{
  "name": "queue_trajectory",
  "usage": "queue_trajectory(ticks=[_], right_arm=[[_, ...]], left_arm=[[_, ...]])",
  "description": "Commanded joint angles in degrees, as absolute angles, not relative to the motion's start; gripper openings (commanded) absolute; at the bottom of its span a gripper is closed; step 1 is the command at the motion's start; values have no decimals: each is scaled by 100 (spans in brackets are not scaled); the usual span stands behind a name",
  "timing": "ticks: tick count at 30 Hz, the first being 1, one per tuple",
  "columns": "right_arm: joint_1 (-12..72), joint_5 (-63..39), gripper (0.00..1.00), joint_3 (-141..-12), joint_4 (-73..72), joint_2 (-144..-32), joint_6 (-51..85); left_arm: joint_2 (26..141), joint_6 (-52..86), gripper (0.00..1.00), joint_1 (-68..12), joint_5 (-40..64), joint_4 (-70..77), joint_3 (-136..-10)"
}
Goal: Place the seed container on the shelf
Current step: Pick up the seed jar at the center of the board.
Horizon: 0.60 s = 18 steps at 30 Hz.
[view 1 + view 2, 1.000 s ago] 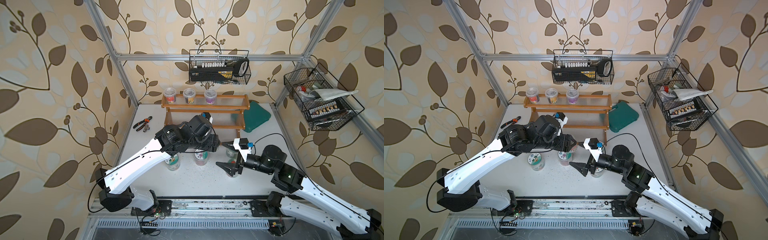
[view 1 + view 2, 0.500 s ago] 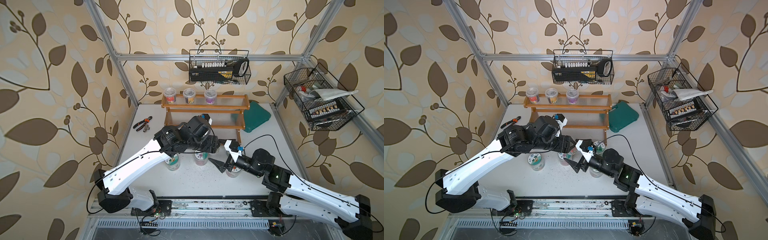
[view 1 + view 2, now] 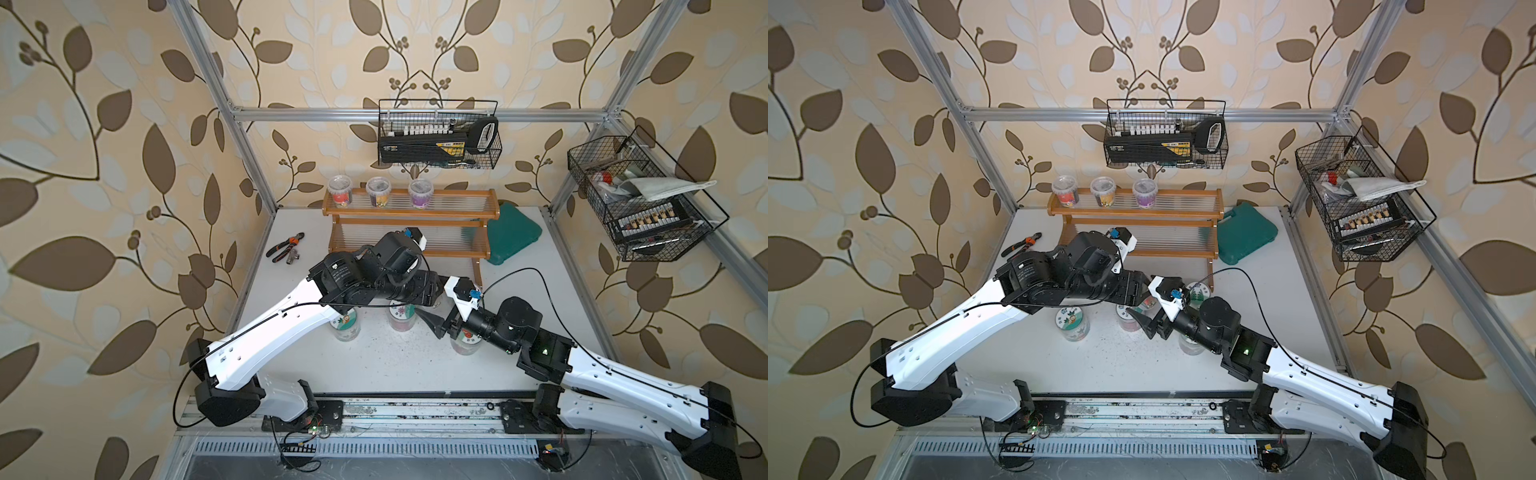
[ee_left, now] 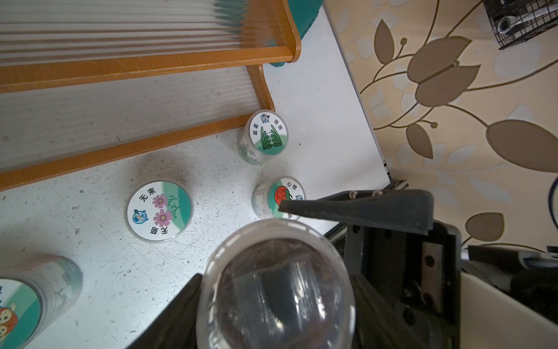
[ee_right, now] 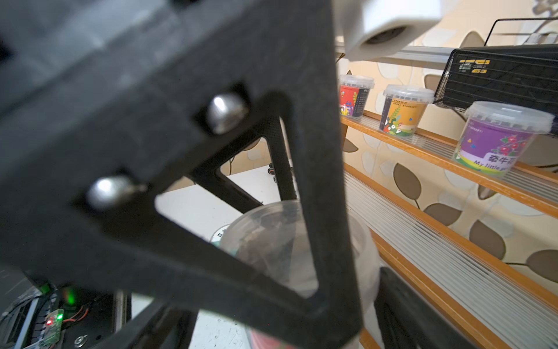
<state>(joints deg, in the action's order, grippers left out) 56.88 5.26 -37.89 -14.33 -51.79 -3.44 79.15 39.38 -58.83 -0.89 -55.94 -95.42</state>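
My left gripper (image 4: 274, 302) is shut on a clear seed container (image 4: 273, 281) with dark contents, held above the table in front of the shelf (image 3: 411, 214), a stepped orange-brown wooden rack with ribbed clear tiers. In both top views the left hand (image 3: 1121, 286) hides most of the container. My right gripper (image 3: 440, 311) stands open right against it. One black finger (image 4: 347, 208) lies beside the container's rim, the other (image 5: 401, 308) on its far side. The right wrist view shows the container (image 5: 271, 241) through the left gripper's frame.
Three labelled tubs (image 3: 379, 192) stand on the shelf's top tier. Several lidded seed containers sit on the table below the arms (image 4: 159, 210) (image 4: 267, 133) (image 4: 277, 196). Pliers (image 3: 286, 247) lie at the back left, a green case (image 3: 513, 235) beside the shelf, and wire baskets (image 3: 438, 137) (image 3: 640, 199) hang on the walls.
My right arm has edged a little closer to the left gripper, and its jaws have narrowed slightly around the held container. The left arm has stayed put.
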Motion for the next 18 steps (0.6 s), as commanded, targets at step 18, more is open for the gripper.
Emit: queue_trajectory(ticks=[18], right_arm=[[5723, 652, 50, -3670, -1584, -5164, -501]], left_arm=[[7750, 3913, 65, -5863, -24, -5478, -9702]])
